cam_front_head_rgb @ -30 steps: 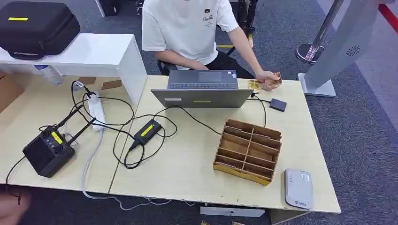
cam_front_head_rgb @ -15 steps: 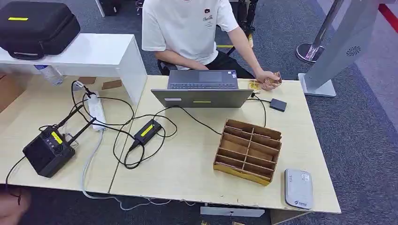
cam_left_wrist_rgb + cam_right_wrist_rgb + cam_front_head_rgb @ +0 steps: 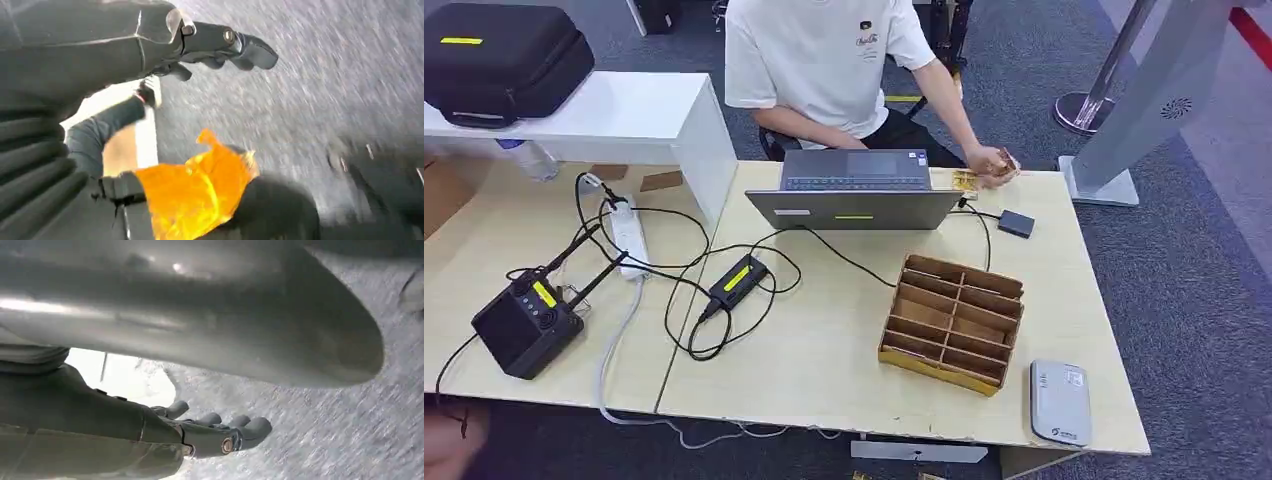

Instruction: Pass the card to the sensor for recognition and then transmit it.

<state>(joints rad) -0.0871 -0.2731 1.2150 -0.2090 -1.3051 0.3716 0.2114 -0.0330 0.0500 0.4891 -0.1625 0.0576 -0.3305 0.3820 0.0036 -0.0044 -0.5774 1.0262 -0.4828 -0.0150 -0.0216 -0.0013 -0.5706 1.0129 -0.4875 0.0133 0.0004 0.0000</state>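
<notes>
Both arms hang low, off the table, their wrist cameras looking at grey carpet. The left hand [image 3: 220, 47] has its dark fingers stretched out and slightly apart, holding nothing; the picture is blurred. The right hand [image 3: 215, 432] reaches out with its fingers side by side, lightly curled, with nothing between them. On the pale wooden table [image 3: 824, 340], the card [image 3: 965, 181] lies at the far edge just right of the open laptop [image 3: 856, 190], where a seated person's hand [image 3: 990, 164] rests beside it, seemingly holding a small item. The small black sensor [image 3: 1016, 223] sits near it, cabled to the laptop. A wooden divided tray [image 3: 954, 322] stands nearer, with a white device [image 3: 1060, 402] by the near right corner.
</notes>
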